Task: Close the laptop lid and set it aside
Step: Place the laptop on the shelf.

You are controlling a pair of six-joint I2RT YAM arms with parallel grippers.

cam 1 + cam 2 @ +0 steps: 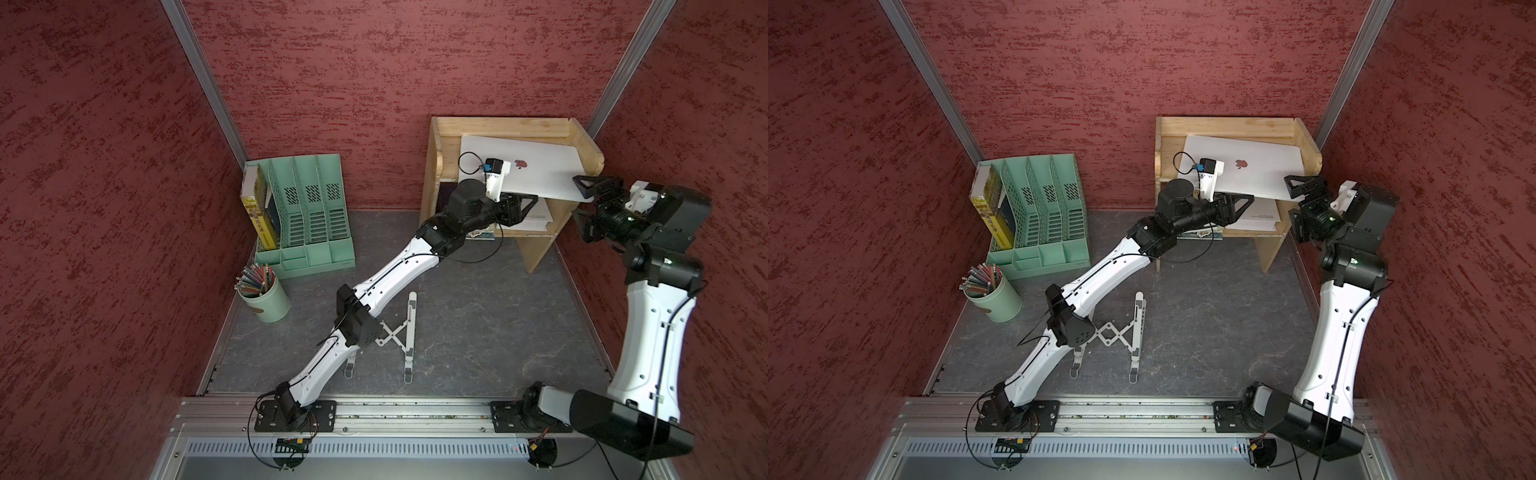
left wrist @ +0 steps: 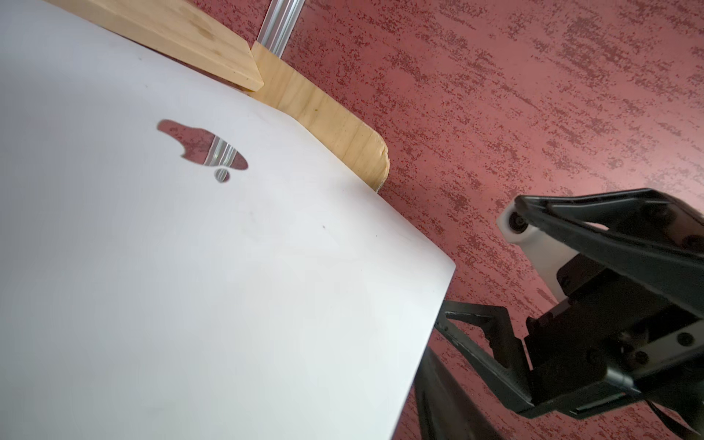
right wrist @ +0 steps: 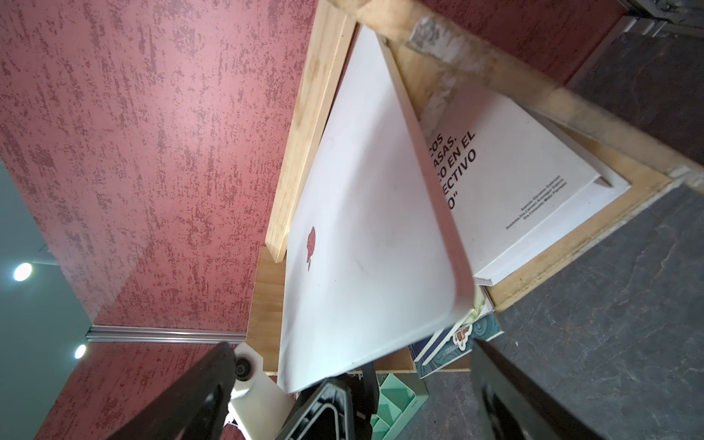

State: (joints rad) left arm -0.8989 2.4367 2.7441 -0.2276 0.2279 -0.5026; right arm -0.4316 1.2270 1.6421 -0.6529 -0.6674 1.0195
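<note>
The silver-white laptop (image 1: 540,166) (image 1: 1254,166) lies on top of the wooden shelf (image 1: 503,124), its front edge overhanging the shelf front. The laptop lid (image 2: 228,266) (image 3: 362,247) is down flat on the base, with the apple logo facing up. My left gripper (image 1: 532,203) (image 1: 1248,199) sits under the front edge near its middle. Its fingers (image 3: 327,400) stand apart, and I see no pinch on the panel. My right gripper (image 1: 577,198) (image 1: 1289,197) (image 3: 352,346) is wide open at the front right corner, its fingers clear of the laptop.
A white book with black lettering (image 3: 525,171) lies on the lower shelf board under the laptop. On the grey table stand a green file organiser (image 1: 307,216), a pencil cup (image 1: 266,299) and a folding stand (image 1: 399,332). Red walls close in on three sides.
</note>
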